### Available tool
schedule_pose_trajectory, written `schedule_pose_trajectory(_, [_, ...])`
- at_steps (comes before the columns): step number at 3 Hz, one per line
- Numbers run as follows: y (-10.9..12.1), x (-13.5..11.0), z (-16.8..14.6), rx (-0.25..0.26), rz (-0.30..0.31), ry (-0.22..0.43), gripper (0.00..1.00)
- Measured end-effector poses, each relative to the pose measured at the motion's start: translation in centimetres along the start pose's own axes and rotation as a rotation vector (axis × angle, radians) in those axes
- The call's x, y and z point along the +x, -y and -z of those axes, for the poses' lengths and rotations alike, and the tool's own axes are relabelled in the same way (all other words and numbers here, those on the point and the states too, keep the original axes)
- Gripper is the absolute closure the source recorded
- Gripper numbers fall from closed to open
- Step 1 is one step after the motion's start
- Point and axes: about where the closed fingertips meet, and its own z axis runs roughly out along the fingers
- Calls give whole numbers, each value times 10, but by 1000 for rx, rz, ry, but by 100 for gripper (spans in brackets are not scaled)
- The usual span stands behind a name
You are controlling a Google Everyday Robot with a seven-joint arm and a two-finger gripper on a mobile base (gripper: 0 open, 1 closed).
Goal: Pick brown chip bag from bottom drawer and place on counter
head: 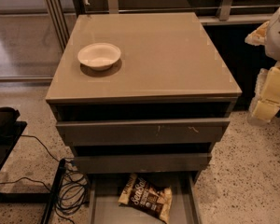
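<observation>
The brown chip bag [146,196] lies flat in the open bottom drawer [99,204], near the drawer's middle, tilted a little, its white script facing up. The counter [168,55] is the glossy taupe top of the cabinet. My gripper [269,94] hangs at the right edge of the view, beside the cabinet's right side at a height well above the counter. It is well above and to the right of the bag and holds nothing that I can see.
A white bowl [99,55] stands on the counter's left side. The two upper drawers [142,131] are slightly pulled out above the bottom one. Black cables [70,190] and a dark stand [2,129] lie on the floor at the left.
</observation>
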Motion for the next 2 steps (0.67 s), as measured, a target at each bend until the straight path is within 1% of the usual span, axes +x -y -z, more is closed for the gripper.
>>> schedule_pose_trajectory(1, [4,-3,-3,18,5,7,0])
schedule_pose_trajectory(2, [-4,3,-49,-36,17,55,0])
